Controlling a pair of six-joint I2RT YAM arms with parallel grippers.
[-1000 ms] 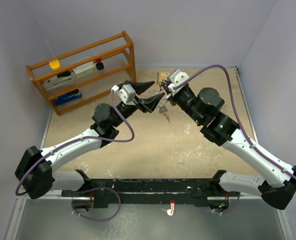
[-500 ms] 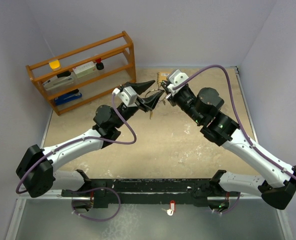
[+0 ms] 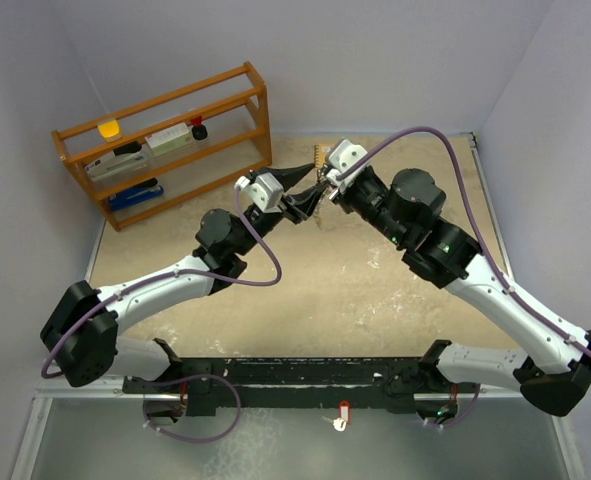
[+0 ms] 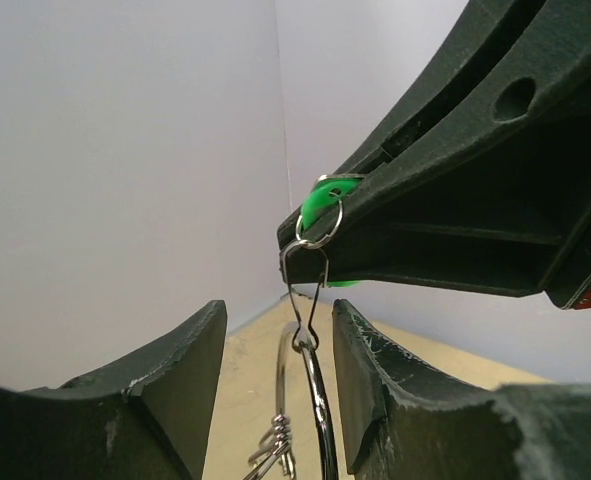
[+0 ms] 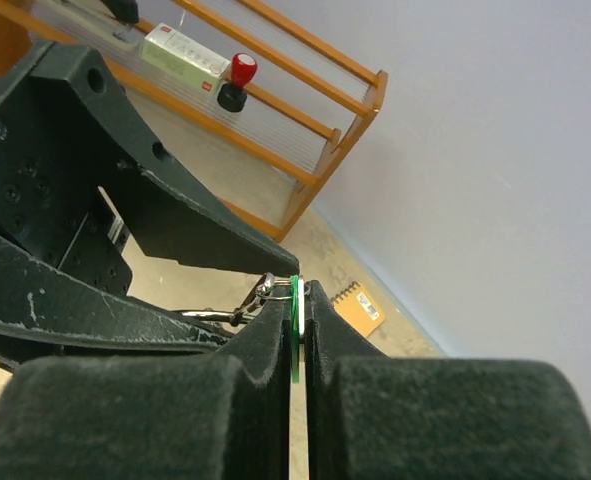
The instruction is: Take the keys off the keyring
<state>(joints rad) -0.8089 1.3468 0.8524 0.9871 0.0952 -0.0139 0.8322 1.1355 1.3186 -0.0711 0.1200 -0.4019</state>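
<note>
Nearest is a black rail (image 3: 305,375) carrying the two arm bases, with one small red-and-white tag (image 3: 343,411) lying on the grey strip just in front of it. Beyond the rail lies the table (image 3: 305,290), a tan, scuffed surface with pale patches.

The two arms reach in from left and right and meet over the far half of the table. The right gripper (image 5: 297,310) is clenched on the flat head of one green-headed key (image 4: 325,200), seen edge-on between its fingers. From that key a thin wire clip hangs down to the keyring (image 4: 313,400), held up in the air. The left gripper (image 4: 275,340) is released: its fingers (image 4: 175,380) stand apart on either side of the ring, with a gap showing on each side. Only this one key can be made out.

At the far edge lies one tan spiral notebook (image 5: 360,308). One wooden rack (image 3: 165,140) stands far left, holding small items. Pale lilac walls (image 3: 375,60) close in the far, left and right sides.
</note>
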